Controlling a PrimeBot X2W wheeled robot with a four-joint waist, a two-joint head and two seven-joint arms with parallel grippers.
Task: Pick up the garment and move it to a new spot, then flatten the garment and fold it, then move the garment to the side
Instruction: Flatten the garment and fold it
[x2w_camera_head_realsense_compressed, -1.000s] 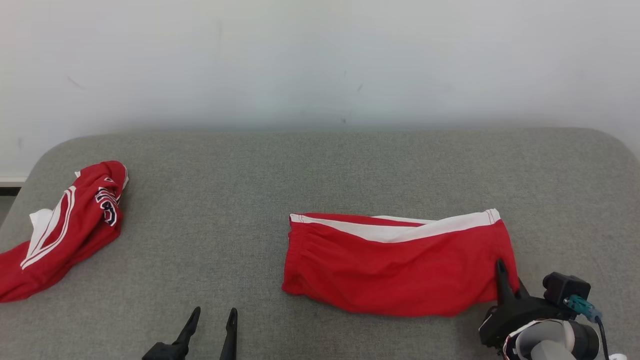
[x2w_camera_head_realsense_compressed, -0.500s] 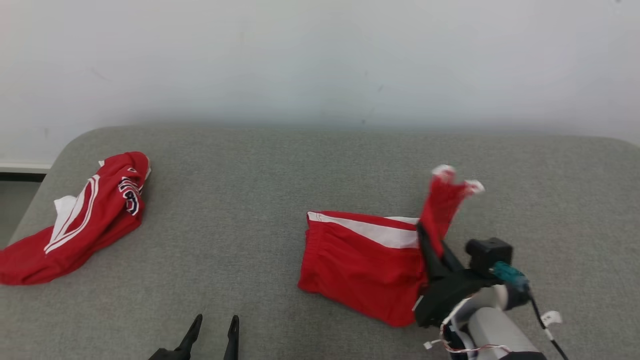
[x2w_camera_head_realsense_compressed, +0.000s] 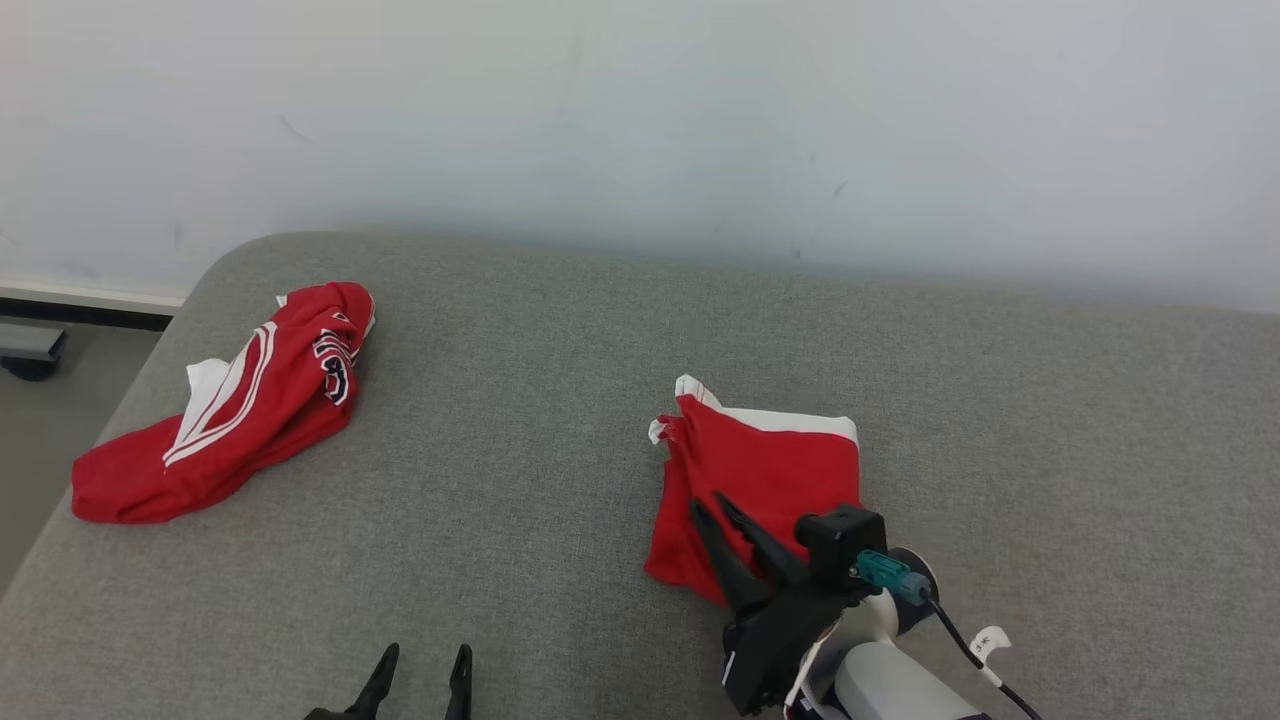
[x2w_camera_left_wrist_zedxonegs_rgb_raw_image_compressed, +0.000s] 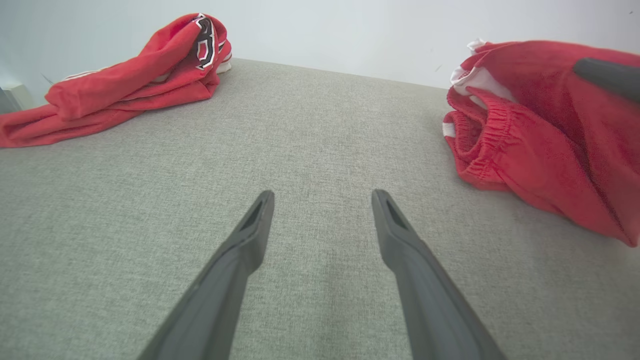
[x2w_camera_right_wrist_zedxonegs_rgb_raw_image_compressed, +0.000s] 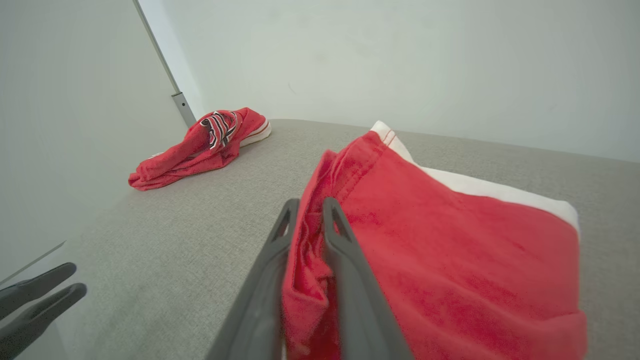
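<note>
The garment (x2w_camera_head_realsense_compressed: 770, 460), red shorts with a white band, lies folded in half on the grey padded table (x2w_camera_head_realsense_compressed: 520, 330), right of centre. My right gripper (x2w_camera_head_realsense_compressed: 708, 502) is moving above its near left edge, and in the right wrist view a fold of the red cloth (x2w_camera_right_wrist_zedxonegs_rgb_raw_image_compressed: 450, 240) is pinched between its narrowly spaced fingers (x2w_camera_right_wrist_zedxonegs_rgb_raw_image_compressed: 310, 202). My left gripper (x2w_camera_head_realsense_compressed: 427, 650) hovers open over bare table at the near edge, well left of the garment (x2w_camera_left_wrist_zedxonegs_rgb_raw_image_compressed: 530, 130). Nothing sits between its fingers (x2w_camera_left_wrist_zedxonegs_rgb_raw_image_compressed: 323, 192).
A crumpled red jersey (x2w_camera_head_realsense_compressed: 230, 410) with white stripes and dark lettering lies at the table's far left, also visible in the wrist views (x2w_camera_left_wrist_zedxonegs_rgb_raw_image_compressed: 125, 80) (x2w_camera_right_wrist_zedxonegs_rgb_raw_image_compressed: 200, 145). The table's left edge drops to the floor (x2w_camera_head_realsense_compressed: 50, 430). A pale wall (x2w_camera_head_realsense_compressed: 640, 120) backs the table.
My right gripper carried the garment's right end up and over to the left, laying it on the left half. The head camera has turned, shifting the whole picture. The left gripper moved a little to the left.
</note>
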